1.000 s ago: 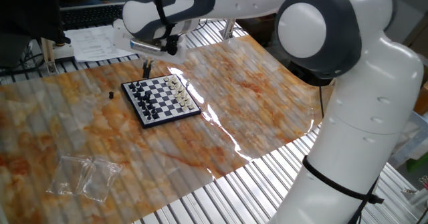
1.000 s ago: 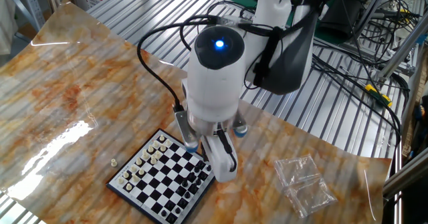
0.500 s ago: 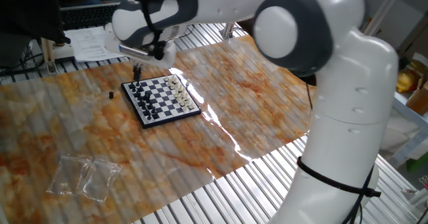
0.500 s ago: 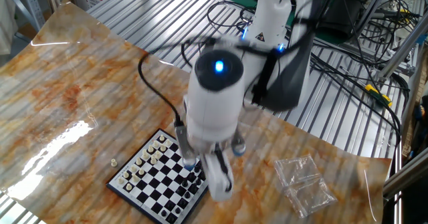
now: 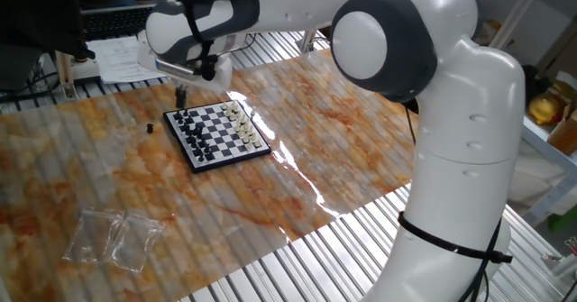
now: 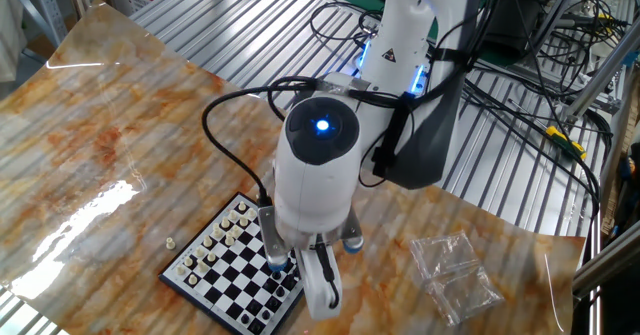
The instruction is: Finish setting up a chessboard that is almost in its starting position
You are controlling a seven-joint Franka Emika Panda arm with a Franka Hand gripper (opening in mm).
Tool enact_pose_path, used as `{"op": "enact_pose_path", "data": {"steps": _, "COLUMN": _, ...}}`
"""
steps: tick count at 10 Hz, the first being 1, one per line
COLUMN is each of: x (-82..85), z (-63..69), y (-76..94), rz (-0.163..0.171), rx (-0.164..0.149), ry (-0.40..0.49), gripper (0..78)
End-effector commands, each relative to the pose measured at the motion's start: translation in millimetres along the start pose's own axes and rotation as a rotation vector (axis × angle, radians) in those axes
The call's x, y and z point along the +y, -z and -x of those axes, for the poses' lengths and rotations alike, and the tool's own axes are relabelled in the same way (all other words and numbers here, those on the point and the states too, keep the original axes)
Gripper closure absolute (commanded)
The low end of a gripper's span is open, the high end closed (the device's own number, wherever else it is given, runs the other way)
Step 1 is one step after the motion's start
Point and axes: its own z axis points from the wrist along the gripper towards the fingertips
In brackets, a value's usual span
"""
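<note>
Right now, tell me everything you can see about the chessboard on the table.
The chessboard is a small square board, black-and-white chequered with a dark frame, lying flat on the marbled orange table cover. Tiny black pieces line one edge and cream-white pieces the opposite edge. It sits skewed to the table's edges. The gripper hangs over the corner by the black side; it is not touching the board. In the other fixed view the arm hides part of the board.

We see the arm has swung leftward, carrying the tool from above the chessboard's upper corner to just beyond its upper-left edge.
</note>
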Motion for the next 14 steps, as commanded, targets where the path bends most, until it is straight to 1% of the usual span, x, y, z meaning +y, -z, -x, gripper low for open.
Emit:
{"op": "enact_pose_path", "data": {"steps": 1, "x": 16.8, "z": 9.0, "y": -10.1, "rz": 0.008, "rx": -0.010, "ry": -0.030, "gripper": 77.6}}
{"op": "enact_pose_path", "data": {"steps": 4, "x": 25.4, "z": 15.0, "y": -17.4, "rz": 0.005, "rx": -0.013, "ry": -0.059, "gripper": 77.6}}
{"op": "enact_pose_path", "data": {"steps": 5, "x": 25.6, "z": 14.4, "y": -17.1, "rz": -0.003, "rx": -0.023, "ry": -0.059, "gripper": 77.6}}
{"op": "enact_pose_path", "data": {"steps": 7, "x": 26.0, "z": 12.9, "y": -16.0, "rz": -0.003, "rx": -0.023, "ry": -0.061, "gripper": 77.6}}
{"op": "enact_pose_path", "data": {"steps": 8, "x": 26.0, "z": 12.6, "y": -15.8, "rz": -0.009, "rx": -0.029, "ry": -0.064, "gripper": 77.6}}
{"op": "enact_pose_path", "data": {"steps": 9, "x": 26.0, "z": 12.6, "y": -15.8, "rz": -0.023, "rx": -0.045, "ry": -0.070, "gripper": 77.6}}
{"op": "enact_pose_path", "data": {"steps": 10, "x": 26.0, "z": 12.6, "y": -15.8, "rz": -0.021, "rx": -0.047, "ry": -0.071, "gripper": 77.6}}
{"op": "enact_pose_path", "data": {"steps": 12, "x": 26.0, "z": 12.6, "y": -15.8, "rz": -0.023, "rx": -0.041, "ry": -0.070, "gripper": 77.6}}
{"op": "enact_pose_path", "data": {"steps": 13, "x": 26.0, "z": 12.6, "y": -15.8, "rz": -0.018, "rx": -0.026, "ry": -0.058, "gripper": 77.6}}
{"op": "enact_pose_path", "data": {"steps": 14, "x": 26.0, "z": 12.6, "y": -15.8, "rz": -0.021, "rx": -0.025, "ry": -0.042, "gripper": 77.6}}
